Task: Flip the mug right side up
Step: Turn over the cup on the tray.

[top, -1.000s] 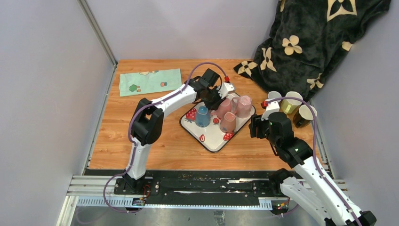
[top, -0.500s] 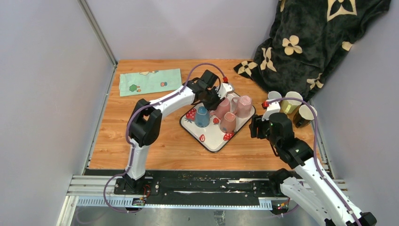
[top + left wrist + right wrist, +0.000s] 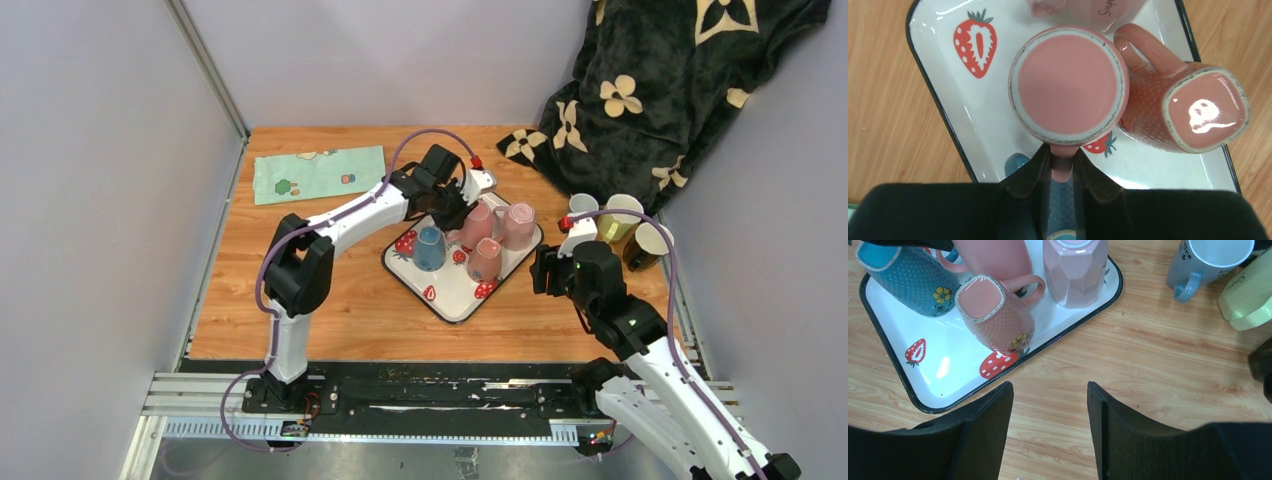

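Wooden and light brown, the bench (image 3: pixel 324 327) fills the middle of the top view. A black blanket (image 3: pixel 660 90) with beige flowers lies heaped in the upper right of that frame, partly over the bench corner. A pale green cloth (image 3: pixel 318 172) lies flat at the upper left of the bench. In the centre is a white tray (image 3: pixel 448 292) with a dark rim and printed strawberries, turned at an angle to the bench edges.

Four mugs are at the tray, all upside down. The round pink mug (image 3: pixel 1070 85) is the one to turn. In the left wrist view its base faces the camera in the middle of the frame, over the tray. Just beside it on the right is a square pink mug (image 3: pixel 1188 107) with small dots. A pale pink faceted mug (image 3: pixel 1075 270) stands at the top centre of the right wrist view, and a blue dotted mug (image 3: pixel 908 275) at its upper left.

Off the tray, at the right edge of the bench, three mugs stand with the mouth up: a grey-blue mug (image 3: pixel 1198 260), a yellow-green mug (image 3: pixel 1248 295) and a dark brown mug (image 3: pixel 645 245).

The left gripper (image 3: pixel 1062 165) is at the bottom centre of its own view, and its jaws pinch the handle (image 3: pixel 1062 172) of the round pink mug. Whether this mug rests on the tray I cannot tell. The right gripper (image 3: pixel 1048 410) hovers over bare wood just below the tray's lower right side, its jaws spread apart.
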